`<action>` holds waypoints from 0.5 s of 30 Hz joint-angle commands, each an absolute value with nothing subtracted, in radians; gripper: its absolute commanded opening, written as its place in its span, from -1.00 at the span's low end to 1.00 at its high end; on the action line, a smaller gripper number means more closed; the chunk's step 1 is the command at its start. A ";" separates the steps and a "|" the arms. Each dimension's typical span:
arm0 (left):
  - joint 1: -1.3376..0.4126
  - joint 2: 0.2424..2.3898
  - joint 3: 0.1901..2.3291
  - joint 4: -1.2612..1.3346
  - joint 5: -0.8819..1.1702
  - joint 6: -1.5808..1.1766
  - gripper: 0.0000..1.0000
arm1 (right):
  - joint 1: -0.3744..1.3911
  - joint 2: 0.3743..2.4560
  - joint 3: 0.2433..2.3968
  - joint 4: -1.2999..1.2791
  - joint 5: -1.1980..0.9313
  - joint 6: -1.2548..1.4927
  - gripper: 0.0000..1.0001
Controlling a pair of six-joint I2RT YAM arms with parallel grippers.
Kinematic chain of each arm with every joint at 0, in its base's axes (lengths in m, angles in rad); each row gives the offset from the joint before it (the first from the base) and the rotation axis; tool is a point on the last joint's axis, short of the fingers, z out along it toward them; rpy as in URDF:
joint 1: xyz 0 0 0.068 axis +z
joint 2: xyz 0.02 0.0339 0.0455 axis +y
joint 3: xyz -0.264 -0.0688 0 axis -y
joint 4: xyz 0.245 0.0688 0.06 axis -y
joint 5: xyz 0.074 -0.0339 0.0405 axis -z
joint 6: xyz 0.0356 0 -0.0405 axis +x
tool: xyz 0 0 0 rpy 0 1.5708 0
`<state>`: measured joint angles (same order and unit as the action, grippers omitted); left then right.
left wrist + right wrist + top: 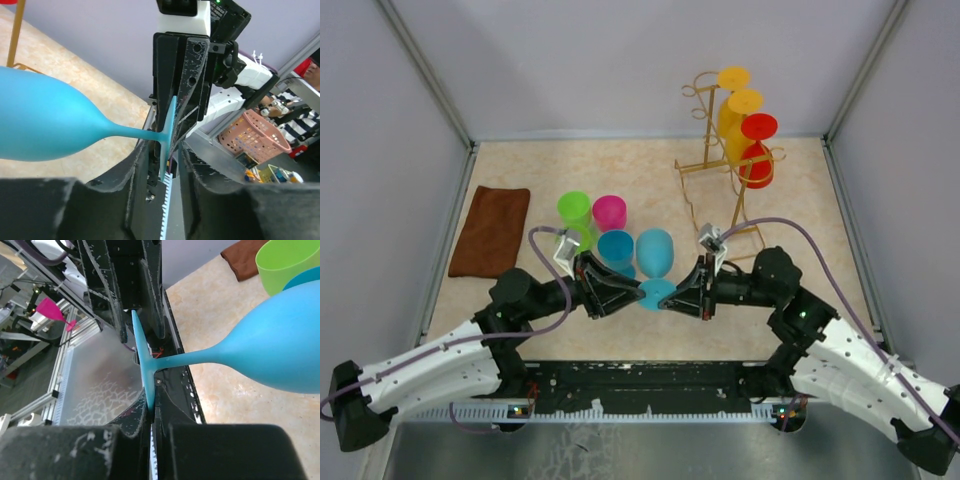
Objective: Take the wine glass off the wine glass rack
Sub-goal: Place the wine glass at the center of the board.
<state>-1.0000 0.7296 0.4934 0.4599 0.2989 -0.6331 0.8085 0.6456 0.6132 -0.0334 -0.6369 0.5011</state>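
Note:
A blue wine glass (655,250) is held tilted above the table, its foot (657,295) between both grippers. My right gripper (672,297) is shut on the foot's edge; in the right wrist view the foot (142,357) is pinched between my right gripper's (152,407) jaws, with the bowl (280,350) to the right. My left gripper (632,295) is open, and in the left wrist view its jaws (164,152) straddle the foot (169,127) with a gap. The golden wine glass rack (712,165) stands at the back right, well away from both grippers.
Yellow glasses (738,108) and a red glass (757,150) hang on the rack. A green glass (575,212), a pink glass (609,213) and another blue glass (615,250) stand left of the held glass. A brown cloth (490,230) lies at the left.

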 commanded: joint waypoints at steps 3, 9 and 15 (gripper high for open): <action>-1.006 0.653 0.528 0.338 0.228 -0.597 0.14 | 0.819 0.592 0.551 0.038 -0.588 0.304 -1.00; -1.008 0.567 0.512 0.258 0.142 -0.603 0.47 | 0.830 0.370 0.299 0.192 -0.689 -0.030 -1.00; -1.007 0.557 0.530 0.205 0.097 -0.602 0.54 | 0.832 0.282 0.200 0.342 -0.901 -0.211 -1.00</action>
<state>-1.0027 0.5594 0.4950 0.2661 0.1509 -0.6113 0.8238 0.3168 0.2028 0.1524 -0.7677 -0.0269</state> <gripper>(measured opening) 0.766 0.014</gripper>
